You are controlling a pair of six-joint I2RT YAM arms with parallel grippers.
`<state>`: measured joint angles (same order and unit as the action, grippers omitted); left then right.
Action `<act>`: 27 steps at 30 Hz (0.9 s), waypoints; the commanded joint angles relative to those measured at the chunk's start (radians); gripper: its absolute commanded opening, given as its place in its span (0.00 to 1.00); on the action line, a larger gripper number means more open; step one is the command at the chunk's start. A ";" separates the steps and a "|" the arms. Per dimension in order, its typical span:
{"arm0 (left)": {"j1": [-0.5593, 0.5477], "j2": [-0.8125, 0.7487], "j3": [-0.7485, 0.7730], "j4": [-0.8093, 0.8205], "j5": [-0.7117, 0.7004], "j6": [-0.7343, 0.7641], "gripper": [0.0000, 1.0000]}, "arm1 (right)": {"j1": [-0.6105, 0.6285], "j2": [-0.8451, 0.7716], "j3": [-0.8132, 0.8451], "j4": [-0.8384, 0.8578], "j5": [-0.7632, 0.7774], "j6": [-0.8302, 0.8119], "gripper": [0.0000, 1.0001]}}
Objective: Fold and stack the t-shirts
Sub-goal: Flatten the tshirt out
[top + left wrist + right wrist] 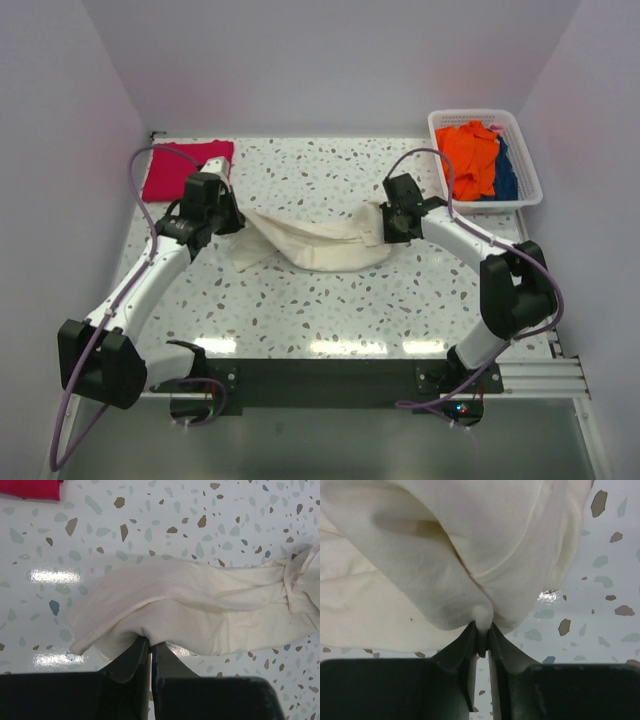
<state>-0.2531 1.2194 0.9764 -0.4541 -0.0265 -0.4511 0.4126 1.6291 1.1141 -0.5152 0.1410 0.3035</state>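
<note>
On bench (330, 310), cream-white t-shirt (315, 247) bunched ropelike, long axis left–right, strung between claws: left claw (150, 647) clamped on its left end, right claw (482, 632) pinching a fold at its right end. Beyond its left end, crimson-pink t-shirt (185, 168) lies flat.

Place: robot lab work cell | Fixtures: left arm (150, 280) and right arm (455, 232) bolted to black mount plate (320, 380) by aluminium rail (540, 378) | Surface: speckled table (330, 300) boxed in by plain pale walls (330, 60) | Wiring: exposed purple cable (66, 410) | Stock: white basket (490, 206) of clothes (470, 150)
</note>
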 commanded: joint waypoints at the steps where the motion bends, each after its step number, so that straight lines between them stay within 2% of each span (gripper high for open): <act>1: 0.015 -0.005 0.038 0.028 0.019 0.026 0.00 | 0.005 -0.005 0.064 0.015 0.031 0.009 0.09; 2: 0.017 -0.001 0.041 0.028 0.020 0.026 0.00 | 0.005 -0.009 0.072 -0.008 0.038 0.016 0.00; 12: 0.041 0.012 0.119 -0.001 0.014 0.054 0.00 | 0.002 -0.234 0.272 -0.169 0.124 0.032 0.00; 21: 0.071 -0.014 0.188 -0.044 0.007 0.055 0.00 | -0.035 -0.291 0.533 -0.275 0.207 0.017 0.00; 27: 0.074 -0.050 0.192 -0.081 -0.015 0.052 0.00 | -0.041 -0.336 0.618 -0.310 0.247 0.006 0.00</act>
<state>-0.1909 1.2179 1.1233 -0.5144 -0.0166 -0.4152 0.3763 1.3376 1.6691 -0.7864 0.3332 0.3241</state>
